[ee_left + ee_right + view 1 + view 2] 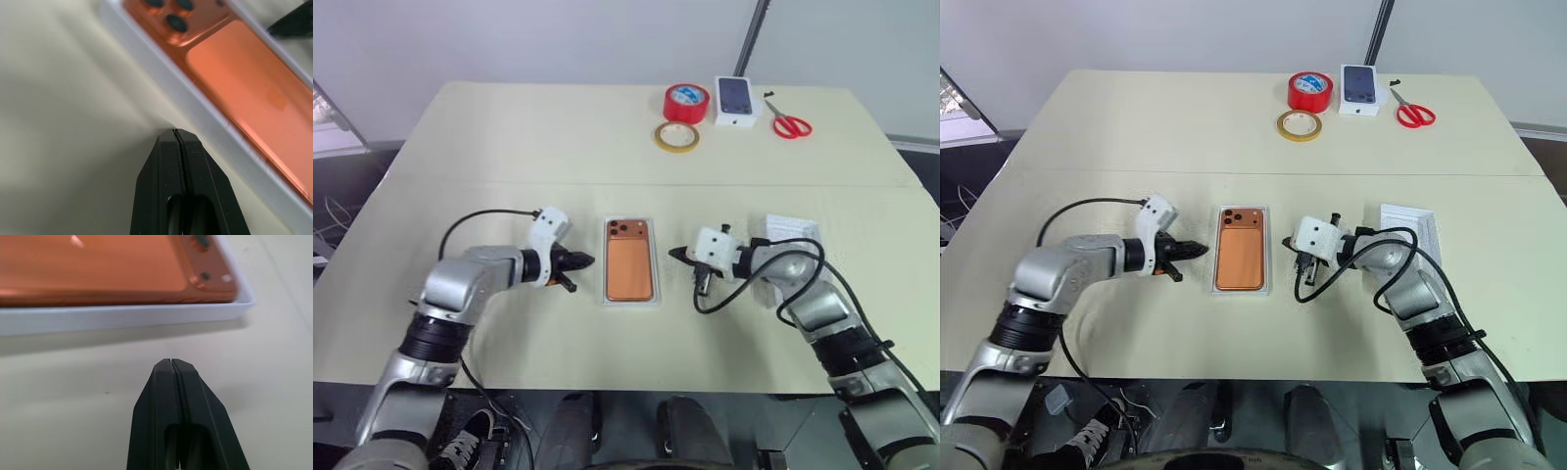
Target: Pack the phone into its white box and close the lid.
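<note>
Left gripper: clenched, empty, pointing at box's side.
Right gripper: clenched, empty, facing opposite side.
Copper-orange smartphone: lying inside shallow white cardboard tray, between both grippers.
Plain white lid: sitting behind right gripper.

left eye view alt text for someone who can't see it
An orange phone lies camera-side up in a white box on a beige table. The left hand and right hand, both shut, flank it; the lid sits farther right.

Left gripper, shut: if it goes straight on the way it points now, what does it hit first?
Most likely the near side wall of the white box holding the phone. The left gripper points at it, slightly downward, so it might meet the table just short of the wall.
</note>
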